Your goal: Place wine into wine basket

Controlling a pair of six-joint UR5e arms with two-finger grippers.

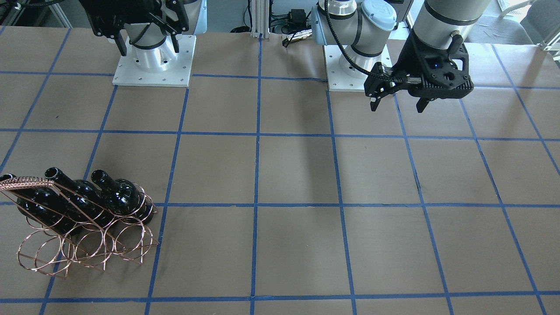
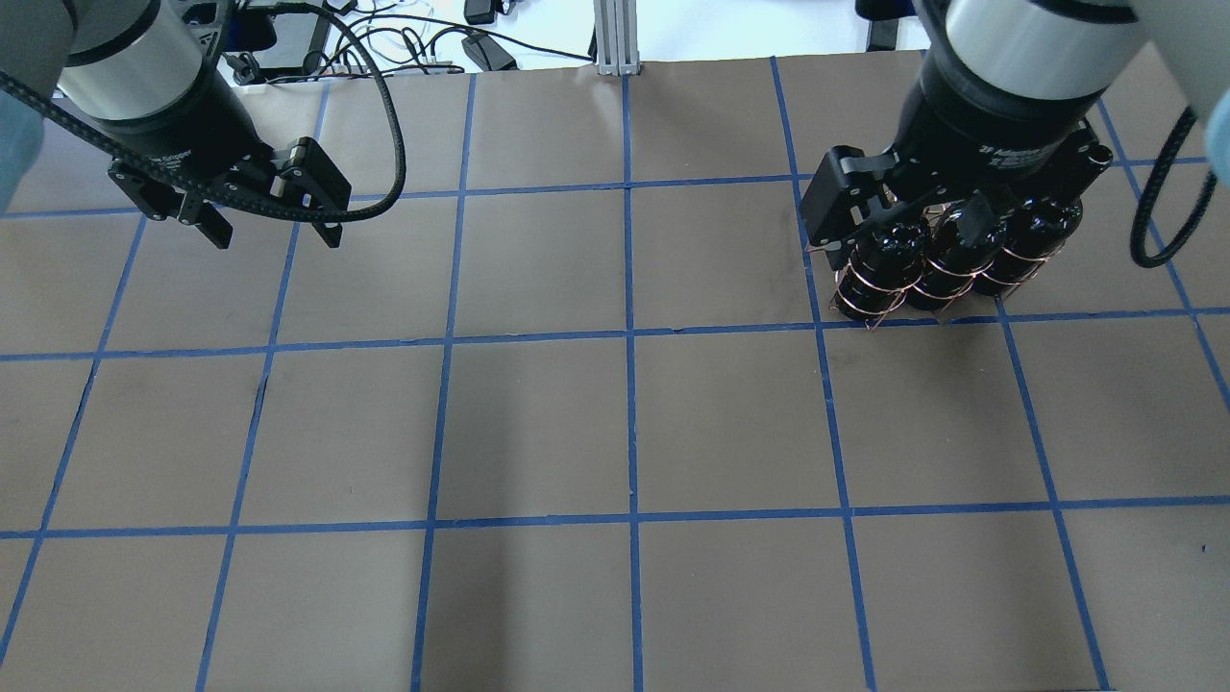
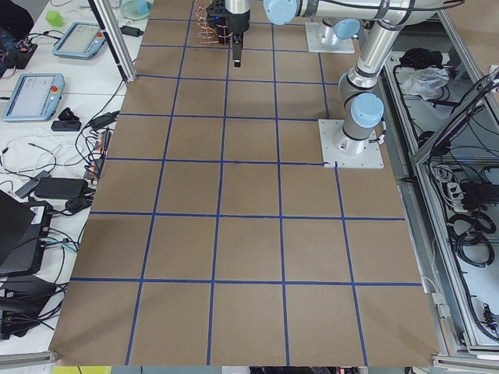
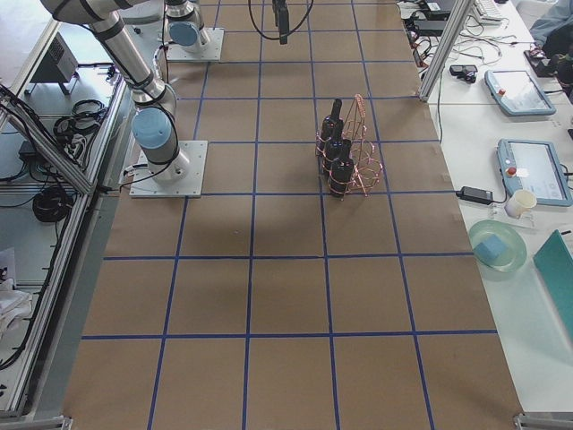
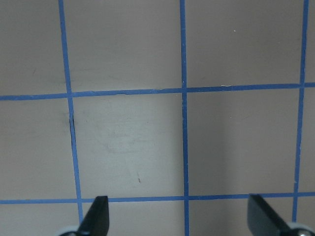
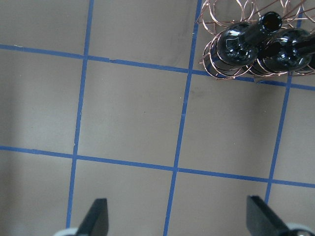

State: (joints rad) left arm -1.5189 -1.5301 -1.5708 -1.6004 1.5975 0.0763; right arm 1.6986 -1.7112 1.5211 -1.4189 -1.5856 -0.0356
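The rose-gold wire wine basket [image 1: 26,182] stands on the table, on my right side. Three near-black wine bottles [image 1: 119,194] lie side by side in its upper ring loops, necks pointing up and away from my bases. The lower loops are empty. In the right wrist view the basket [image 6: 216,19] and two of the bottles [image 6: 241,42] show at the top right. My right gripper [image 1: 148,49] is open and empty, raised near its base, apart from the basket. My left gripper [image 1: 397,107] is open and empty over bare table; its fingertips [image 5: 98,216] show in the left wrist view.
The table is brown paper with a blue tape grid. The two arm base plates [image 1: 153,61] sit at my edge of it. Side benches with tablets, a cup and a bowl [image 4: 497,246] lie beyond the table's far edge. In the overhead view my right gripper [image 2: 903,240] overlaps the basket [image 2: 865,308].
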